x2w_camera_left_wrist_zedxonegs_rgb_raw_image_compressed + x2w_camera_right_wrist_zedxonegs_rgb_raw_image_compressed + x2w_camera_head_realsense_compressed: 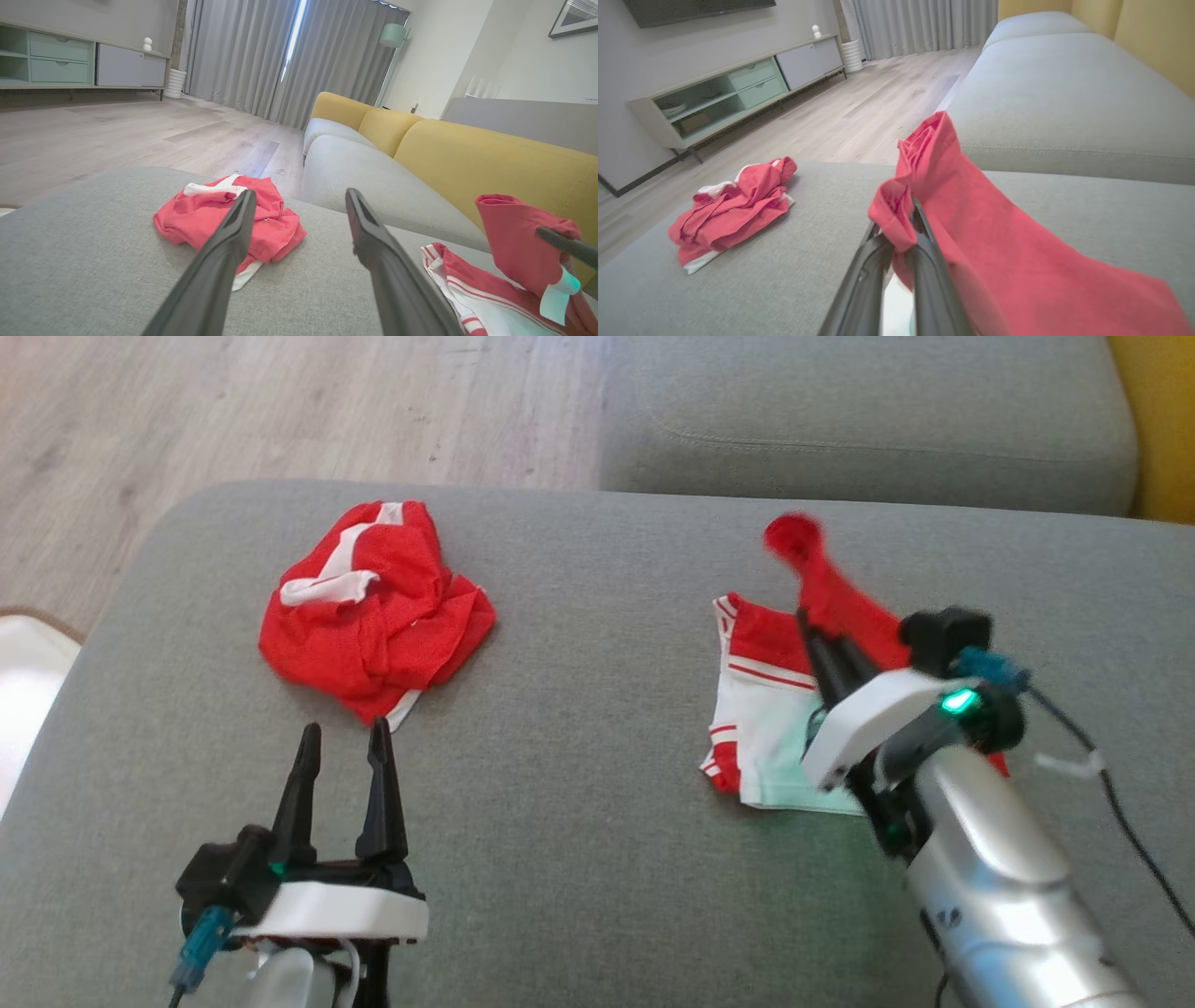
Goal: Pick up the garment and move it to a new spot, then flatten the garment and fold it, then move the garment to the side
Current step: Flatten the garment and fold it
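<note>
A red and white garment (pixel 761 709) lies partly spread on the right of the grey cushion (pixel 579 784). My right gripper (pixel 810 627) is shut on a red fold of it, and the cloth stands up above the fingertips. In the right wrist view the red fold (pixel 971 210) drapes over my right gripper (pixel 903 219). A second red garment (pixel 373 611) with white trim lies crumpled at the left. My left gripper (pixel 344 733) hovers open just in front of it, holding nothing. In the left wrist view my left gripper (pixel 300 193) points past the crumpled garment (pixel 271 219), with the lifted garment (pixel 514 238) at the right.
A second grey seat cushion (pixel 868 420) adjoins at the back, with a yellow backrest (pixel 490 158) along the right. Wooden floor (pixel 233 411) lies beyond the left edge. A low cabinet (pixel 738 88) stands by the wall. A black cable (pixel 1120 803) trails off my right wrist.
</note>
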`<state>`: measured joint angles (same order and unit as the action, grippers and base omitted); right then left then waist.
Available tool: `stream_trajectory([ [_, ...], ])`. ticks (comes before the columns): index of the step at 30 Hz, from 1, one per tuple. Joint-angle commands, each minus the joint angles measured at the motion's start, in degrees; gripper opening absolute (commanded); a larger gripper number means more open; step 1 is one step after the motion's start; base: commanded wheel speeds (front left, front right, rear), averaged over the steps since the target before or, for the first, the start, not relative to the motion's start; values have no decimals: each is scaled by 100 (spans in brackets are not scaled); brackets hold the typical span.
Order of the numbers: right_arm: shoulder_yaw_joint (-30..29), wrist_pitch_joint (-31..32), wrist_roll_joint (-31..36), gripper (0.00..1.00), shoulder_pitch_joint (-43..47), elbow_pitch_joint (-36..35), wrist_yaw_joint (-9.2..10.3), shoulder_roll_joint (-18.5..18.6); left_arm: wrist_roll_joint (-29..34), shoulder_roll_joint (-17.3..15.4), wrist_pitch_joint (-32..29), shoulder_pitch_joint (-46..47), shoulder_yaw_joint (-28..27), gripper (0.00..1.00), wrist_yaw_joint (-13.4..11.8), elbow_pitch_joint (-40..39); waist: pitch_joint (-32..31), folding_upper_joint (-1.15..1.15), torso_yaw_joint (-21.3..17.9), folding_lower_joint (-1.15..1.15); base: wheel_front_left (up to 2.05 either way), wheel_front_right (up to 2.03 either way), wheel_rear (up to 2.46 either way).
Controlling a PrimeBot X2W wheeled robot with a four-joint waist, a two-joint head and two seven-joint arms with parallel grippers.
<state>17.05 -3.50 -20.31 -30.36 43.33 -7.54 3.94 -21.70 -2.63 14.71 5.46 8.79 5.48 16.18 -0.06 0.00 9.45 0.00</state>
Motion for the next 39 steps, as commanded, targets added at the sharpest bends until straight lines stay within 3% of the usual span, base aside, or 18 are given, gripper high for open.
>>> stream_trajectory([
  [1, 214, 6, -78, 0, -85, -186, 5, -105, -21, -25, 29, 192, -181, 100, -10, -169, 33, 0, 57, 0, 0, 0, 0],
  [8, 706, -6, -330, 0, 111, 104, 5, -105, -70, -25, 29, 204, -103, 100, -37, -150, 142, 0, 174, 0, 0, 0, 0],
  [9, 762, -24, -346, 27, 117, 159, 5, -105, -76, -25, 29, 208, -93, 100, -41, -148, 162, 0, 180, 0, 0, 0, 0],
  [10, 834, -34, -429, 100, 132, 186, 5, -105, -83, -25, 29, 215, -85, 100, -43, -144, 179, 0, 185, 0, 0, 0, 0],
  [16, 1256, -163, -708, 100, 72, 259, 5, -106, -109, -25, 29, 244, -102, 100, -70, -116, 231, 0, 53, 0, 0, 0, 0],
  [20, 1188, -397, -718, 100, -97, 258, 5, -106, -113, -25, 29, 281, -168, 100, -78, -172, 237, 0, -183, 0, 0, 0, 0],
  [26, 486, -894, 9, 100, -433, 271, 5, 99, -95, -25, 29, 372, -295, 100, -83, -370, 240, 0, -652, 0, 0, 0, 0],
  [33, -467, -1119, 766, 100, -162, -589, 5, 671, 23, -25, 29, 453, -380, 100, -97, -555, 272, 0, -1074, 0, 0, 0, 0],
  [39, -1170, -1146, 1240, 100, 736, -1617, 5, 518, 111, -25, 29, 399, -336, 100, -110, -589, 308, 0, -1229, 0, 0, 0, 0],
])
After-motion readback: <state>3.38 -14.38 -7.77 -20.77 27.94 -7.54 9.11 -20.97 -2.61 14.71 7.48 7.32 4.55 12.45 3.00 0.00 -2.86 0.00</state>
